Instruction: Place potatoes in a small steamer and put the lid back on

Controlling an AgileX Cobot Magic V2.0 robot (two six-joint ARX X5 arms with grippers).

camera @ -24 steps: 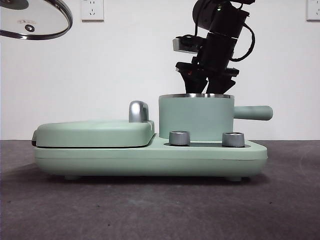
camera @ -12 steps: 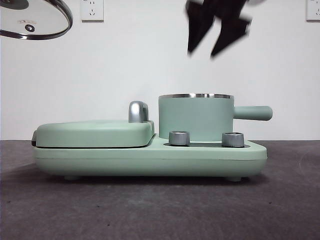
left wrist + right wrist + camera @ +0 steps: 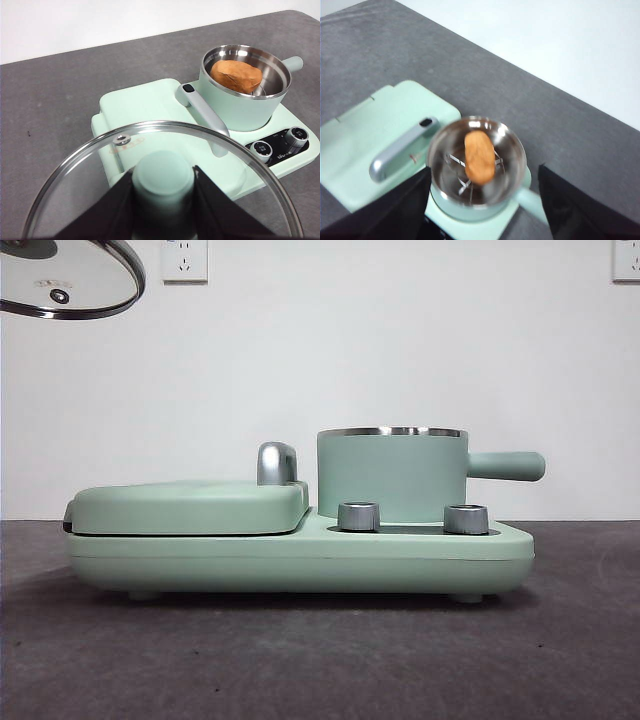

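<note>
Mint-green cooker base [image 3: 300, 555] on a dark table [image 3: 320, 660], its flat griddle cover [image 3: 190, 505] beside the small steamer [image 3: 392, 475]. Glass lid [image 3: 165, 200] held well above the table, apart from the steamer; left gripper [image 3: 162, 200] clamped on its mint knob [image 3: 162, 180]. Right gripper [image 3: 482, 210], jaws spread wide and empty, hangs high above the steamer. Potato [image 3: 236, 76] lies inside the steamer (on a wire rack [image 3: 457, 172]).
</note>
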